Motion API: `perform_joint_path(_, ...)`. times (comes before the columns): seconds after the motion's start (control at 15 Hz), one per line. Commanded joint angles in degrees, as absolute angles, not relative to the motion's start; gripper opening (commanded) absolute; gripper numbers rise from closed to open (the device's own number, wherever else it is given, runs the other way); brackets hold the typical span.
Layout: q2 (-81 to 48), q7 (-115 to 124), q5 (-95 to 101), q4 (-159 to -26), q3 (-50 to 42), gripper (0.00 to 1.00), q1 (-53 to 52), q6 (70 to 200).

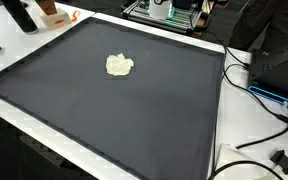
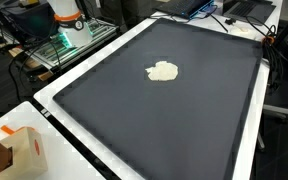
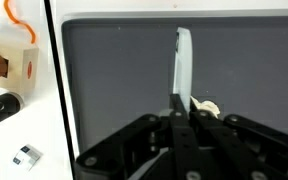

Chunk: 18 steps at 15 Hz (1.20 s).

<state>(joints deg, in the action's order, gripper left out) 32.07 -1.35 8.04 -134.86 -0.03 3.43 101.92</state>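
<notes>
A white table (image 2: 46, 103) is seen beneath everything, and most of its top is covered by a dark grey mat (image 1: 134, 110), which is shown in both exterior views (image 2: 174, 125) and fills the upper part of the wrist view (image 3: 114, 80). The mat is laid flat, with a strip of bare table left around its edges.

The gripper (image 3: 180, 113) is seen only in the wrist view, where it enters from the bottom edge and is held above the mat. Its two fingers are closed on a thin, flat pale strip, which is held between them.

A pale box (image 3: 9, 60) with an orange strip beside it is set on the table just off the mat's edge; it is also seen in an exterior view (image 2: 24, 150). Black cables (image 1: 254, 120) are trailed over the table past another edge of the mat.

A small crumpled cream lump (image 1: 119, 65) is found on the mat, near its middle and well apart from every edge (image 2: 162, 71). In the wrist view it is partly hidden just beside the gripper's body (image 3: 208, 107). Whether it is cloth or paper cannot be told.

A small white tag (image 3: 24, 155) is seen on the bare table off the mat, near the box.
</notes>
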Motion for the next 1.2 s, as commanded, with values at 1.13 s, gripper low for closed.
perform_joint_path(1.13, 16.17, -33.62, -24.18, -137.8, -10.81, 0.01, -7.96, 130.58)
